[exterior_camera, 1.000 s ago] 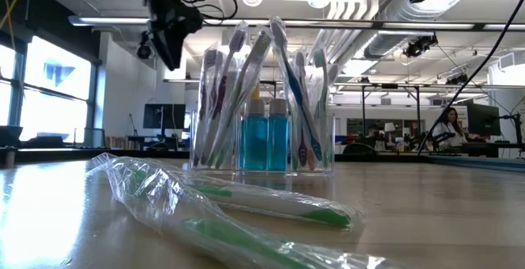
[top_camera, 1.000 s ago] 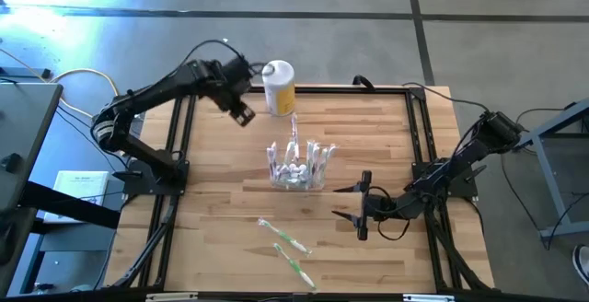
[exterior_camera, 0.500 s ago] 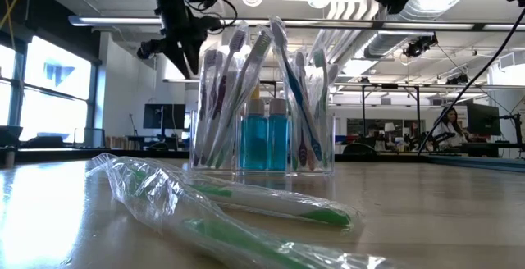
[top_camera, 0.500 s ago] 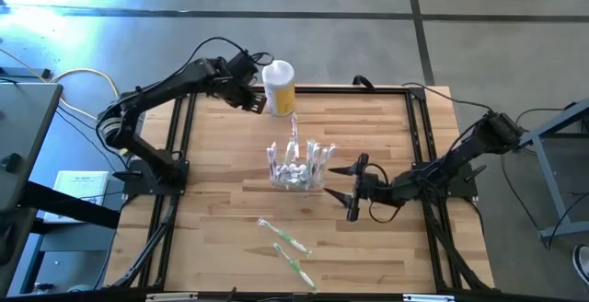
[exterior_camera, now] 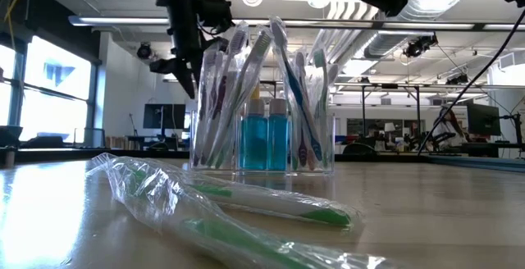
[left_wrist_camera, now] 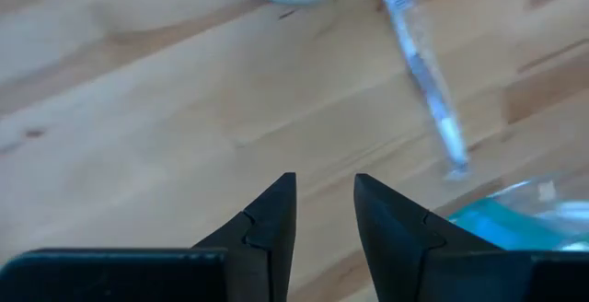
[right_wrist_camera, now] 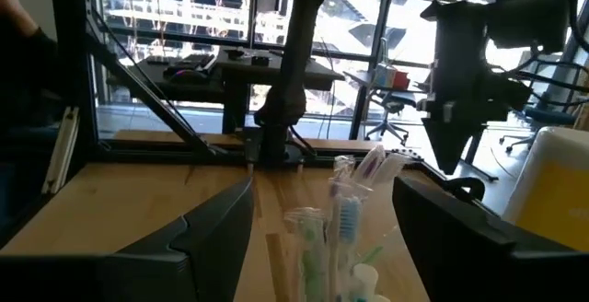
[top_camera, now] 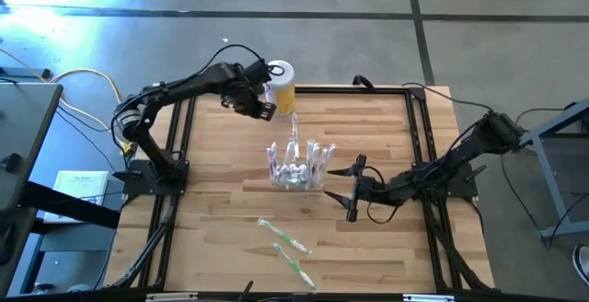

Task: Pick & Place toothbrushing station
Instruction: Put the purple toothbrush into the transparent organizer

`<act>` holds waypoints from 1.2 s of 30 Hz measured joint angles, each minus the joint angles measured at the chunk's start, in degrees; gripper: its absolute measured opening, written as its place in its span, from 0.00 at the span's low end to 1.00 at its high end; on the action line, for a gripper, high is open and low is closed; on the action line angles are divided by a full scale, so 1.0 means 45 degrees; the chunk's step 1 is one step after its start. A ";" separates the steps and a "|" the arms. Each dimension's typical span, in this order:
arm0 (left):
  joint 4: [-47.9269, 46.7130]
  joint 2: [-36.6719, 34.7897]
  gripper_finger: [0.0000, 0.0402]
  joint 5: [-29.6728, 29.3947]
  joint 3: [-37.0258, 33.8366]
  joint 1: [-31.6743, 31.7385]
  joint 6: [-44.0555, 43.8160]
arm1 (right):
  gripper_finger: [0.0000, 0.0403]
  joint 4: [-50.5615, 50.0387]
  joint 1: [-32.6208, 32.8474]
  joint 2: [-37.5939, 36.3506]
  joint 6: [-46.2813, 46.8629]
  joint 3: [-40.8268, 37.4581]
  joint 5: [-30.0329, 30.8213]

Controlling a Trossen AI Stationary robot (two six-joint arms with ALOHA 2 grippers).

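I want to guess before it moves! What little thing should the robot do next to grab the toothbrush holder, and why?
Probably the right gripper should slide a little closer to the holder. Its fingers are open, well above the table and pointed at the holder, but there is a gap between them. The left gripper hangs beside the yellow canister, holding nothing.

over the last second the left gripper (top_camera: 265, 110) has swung from the upper left of the high view rightward, ending just beside the yellow canister (top_camera: 281, 85). the right gripper (top_camera: 348, 190) slid leftward from right of centre, closer to the toothbrushing station (top_camera: 296, 166).
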 joint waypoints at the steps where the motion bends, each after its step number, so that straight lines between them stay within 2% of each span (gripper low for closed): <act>1: 0.0189 0.0049 0.27 0.0142 0.0000 0.0017 -0.0287 | 0.63 -0.0054 0.0084 0.0000 0.0041 0.0000 -0.0003; 8: 0.0757 0.0518 0.27 0.0315 0.0000 -0.0228 -0.1836 | 0.63 -0.0508 0.0828 0.0000 -0.0650 0.0005 -0.0001; 13: 0.1935 0.0681 0.27 0.0300 0.0010 -0.0692 -0.2482 | 0.63 -0.0541 0.1228 0.0000 -0.0999 0.0005 0.0014; 19: 0.3384 0.1071 0.27 -0.0726 0.0023 -0.1491 -0.2516 | 0.63 -0.1224 0.1777 0.0000 -0.1271 0.0005 0.0018; 23: 0.4595 0.1506 0.27 -0.0364 -0.0003 -0.1472 -0.2589 | 0.63 -0.1448 0.2191 0.0000 -0.1276 0.0005 0.0020; 28: 0.4889 0.2296 0.27 -0.0057 -0.0002 -0.1473 -0.2925 | 0.63 -0.1545 0.2681 0.0000 -0.1290 0.0005 0.0117; 36: 0.5346 0.3094 0.27 -0.0109 -0.0005 -0.1482 -0.2436 | 0.63 -0.1635 0.2865 0.0000 -0.1295 0.0005 0.0121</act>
